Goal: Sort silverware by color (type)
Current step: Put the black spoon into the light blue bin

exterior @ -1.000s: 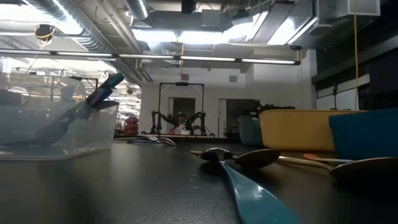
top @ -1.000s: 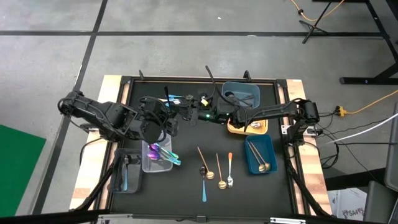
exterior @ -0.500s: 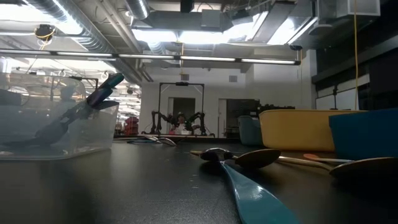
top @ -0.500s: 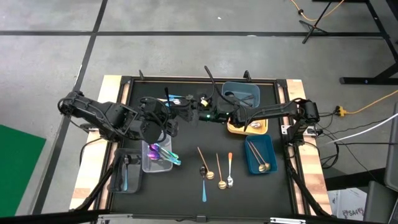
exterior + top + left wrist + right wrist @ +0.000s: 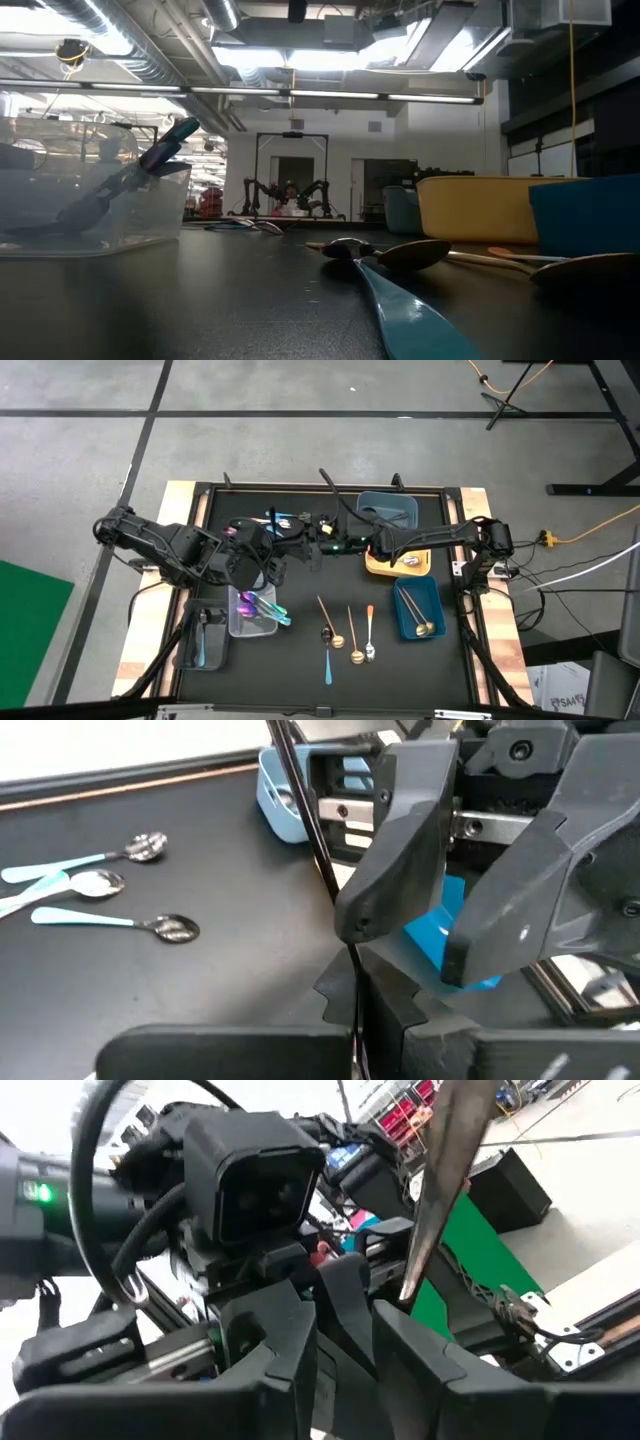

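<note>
Moved: black spoon point(image 5: 327, 484) tilts since a second ago; right gripper point(image 5: 322, 540) spreads apart.
High: left gripper point(image 5: 278, 553) meets it mid-table.
Left wrist: fingers point(image 5: 385, 1010) clamped on the spoon's handle.
Low: teal spoon point(image 5: 400, 305) lies on mat.

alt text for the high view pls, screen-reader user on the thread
Overhead view of a black table: the two arms meet at its far middle, left hand shut on a thin black utensil, right hand open facing it. Four loose spoons lie near the front, between sorting trays.
</note>
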